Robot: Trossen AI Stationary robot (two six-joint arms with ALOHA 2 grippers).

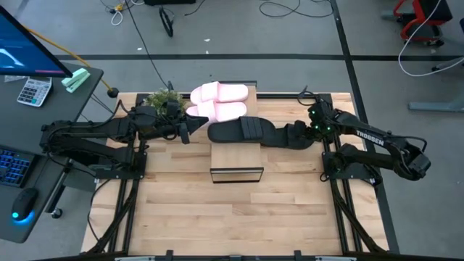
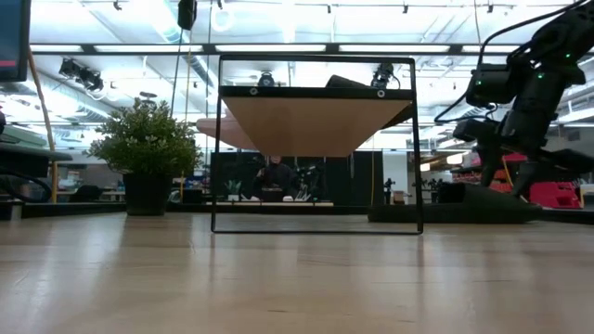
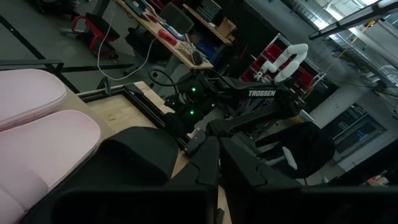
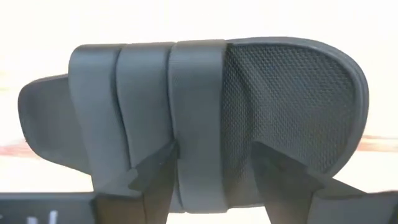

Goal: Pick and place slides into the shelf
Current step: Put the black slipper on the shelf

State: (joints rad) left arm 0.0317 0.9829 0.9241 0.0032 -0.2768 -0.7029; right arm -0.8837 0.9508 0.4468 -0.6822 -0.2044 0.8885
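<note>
My right claw (image 1: 303,135) is about to grip the black slide (image 1: 239,131); I'd lower it flat on the shelf (image 1: 235,156) beside the pink pair (image 1: 217,101). Left claw (image 1: 187,128) closed, empty.

Pale pink slides (image 1: 218,101), plain. Black slide (image 1: 241,132), matte, ribbed strap, fine mesh-textured footbed. Shelf (image 1: 235,156) top light wood-grain, frame thin black. Table (image 1: 217,217) light slatted wood. Arms dark, white lettering on right arm (image 1: 373,141). Plant (image 2: 146,139) green, black pot.
</note>
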